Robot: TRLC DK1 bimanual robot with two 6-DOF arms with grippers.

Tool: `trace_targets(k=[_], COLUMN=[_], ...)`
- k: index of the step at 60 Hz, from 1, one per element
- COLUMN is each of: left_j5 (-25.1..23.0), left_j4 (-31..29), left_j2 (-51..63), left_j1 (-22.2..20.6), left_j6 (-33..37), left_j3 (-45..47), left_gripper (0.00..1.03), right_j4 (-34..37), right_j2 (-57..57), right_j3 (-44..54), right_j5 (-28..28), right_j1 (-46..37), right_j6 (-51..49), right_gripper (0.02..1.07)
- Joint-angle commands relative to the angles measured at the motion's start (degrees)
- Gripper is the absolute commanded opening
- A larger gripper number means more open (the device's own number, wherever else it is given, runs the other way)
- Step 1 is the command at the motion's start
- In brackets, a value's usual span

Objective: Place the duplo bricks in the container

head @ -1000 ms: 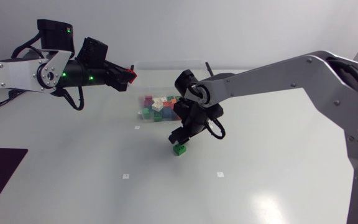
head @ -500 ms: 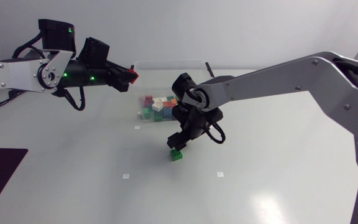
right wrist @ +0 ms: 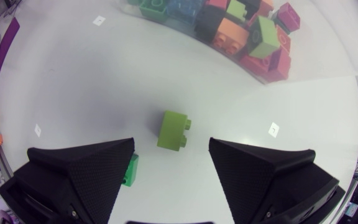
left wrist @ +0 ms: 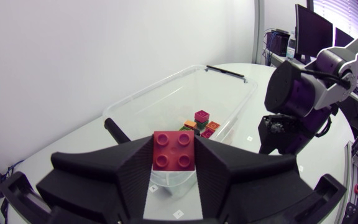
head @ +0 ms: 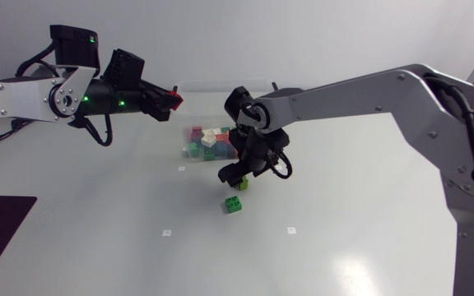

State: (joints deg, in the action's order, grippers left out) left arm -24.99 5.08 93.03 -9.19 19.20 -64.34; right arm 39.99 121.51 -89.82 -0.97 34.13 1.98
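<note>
Near one brick-heaped container (left wrist: 166, 93) lie two loose: green brick (head: 234, 205), lime brick (right wrist: 171, 130). Right gripper (head: 235, 179) gapes; left gripper (head: 171, 100) clamps one red brick (left wrist: 174, 149).

No text, number, brand or sign can be read in any view. The small white squares (head: 181, 168) stuck on the tabletop (head: 344, 214) each show a small dark mark but no readable print, and the bricks' faces carry none that is legible.
</note>
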Motion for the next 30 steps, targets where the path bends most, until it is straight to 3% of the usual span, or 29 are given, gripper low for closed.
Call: trace_targets(k=[1,7,16,24,30], left_j5=[0.0,0.0,0.0,0.0,0.0], left_j4=[0.5,0.5,0.5,0.5,0.5], left_j2=[-1.3,-1.2,-1.0,-0.9,-0.9], left_j1=[-0.6,-0.6,-0.6,-0.6,-0.5], left_j6=[-1.4,-1.4,-1.4,-1.4,-1.3], left_j3=[0.7,0.6,0.3,0.2,0.2], left_gripper=[0.14,0.14,0.14,0.14,0.14], right_j4=[1.1,1.0,0.5,0.3,0.3], right_j2=[2.9,3.5,4.4,5.3,5.9], right_j3=[-1.3,-1.7,-2.0,-2.6,-3.0], right_j5=[0.7,1.1,1.3,1.4,1.4], right_j1=[0.1,0.2,0.8,1.1,1.3], right_j6=[1.8,2.1,2.6,3.0,3.4], right_gripper=[0.81,0.8,0.64,0.61,0.52])
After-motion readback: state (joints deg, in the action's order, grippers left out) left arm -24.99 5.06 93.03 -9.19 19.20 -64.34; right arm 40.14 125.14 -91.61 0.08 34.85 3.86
